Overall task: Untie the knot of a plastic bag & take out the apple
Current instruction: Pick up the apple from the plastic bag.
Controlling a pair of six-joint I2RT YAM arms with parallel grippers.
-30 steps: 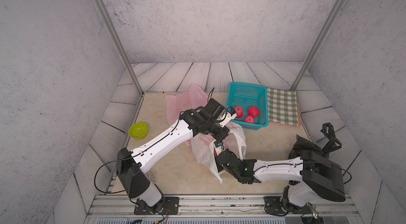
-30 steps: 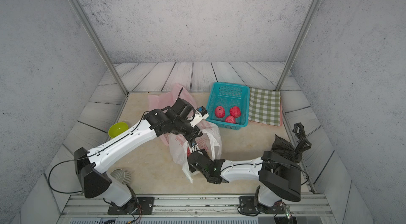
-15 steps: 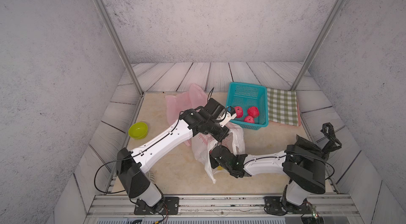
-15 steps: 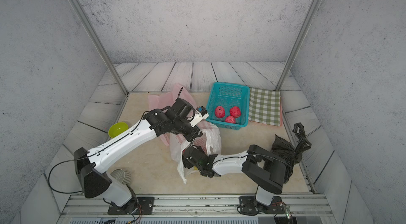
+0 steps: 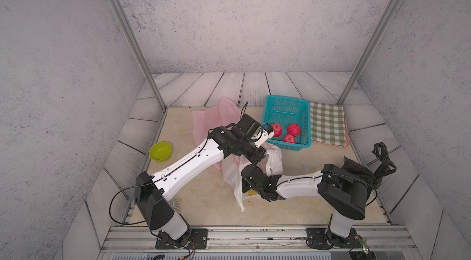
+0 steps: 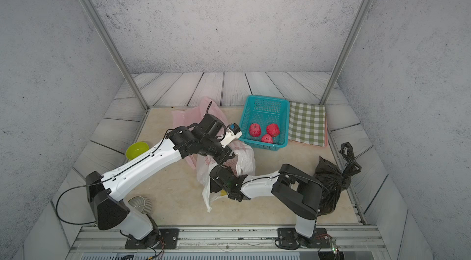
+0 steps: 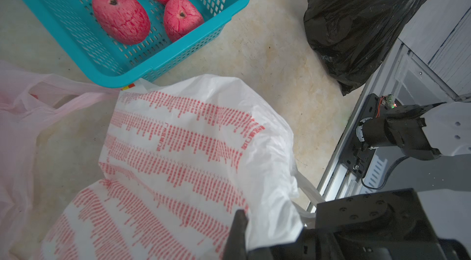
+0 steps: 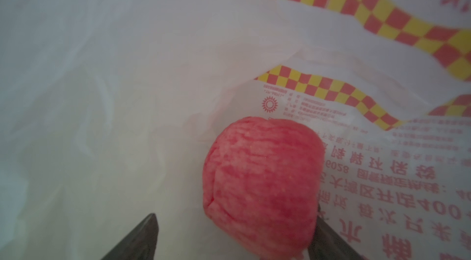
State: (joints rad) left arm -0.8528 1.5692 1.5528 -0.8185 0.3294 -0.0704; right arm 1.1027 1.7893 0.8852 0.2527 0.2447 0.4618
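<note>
The white plastic bag (image 5: 230, 169) with red print lies mid-table, mouth open; I see no knot on it. My left gripper (image 7: 244, 230) is shut on the bag's rim and holds it up, also seen from above (image 6: 225, 158). My right gripper (image 8: 235, 216) is inside the bag and open. The red apple (image 8: 262, 184) sits between its fingers (image 8: 142, 235), close against one finger and well apart from the other. In both top views the right gripper's tips and the apple are hidden by the bag (image 6: 244, 159).
A teal basket (image 5: 285, 99) holding three red apples stands just behind the bag. A green checked cloth (image 5: 327, 123) lies to its right. A tied black bag (image 5: 362, 172) sits by the right arm. A pink bag (image 5: 214, 118) and a green bowl (image 5: 160, 151) lie to the left.
My right arm has swung left and pushed its gripper into the bag's mouth, jaws spreading wider. The left gripper has kept its hold on the rim.
</note>
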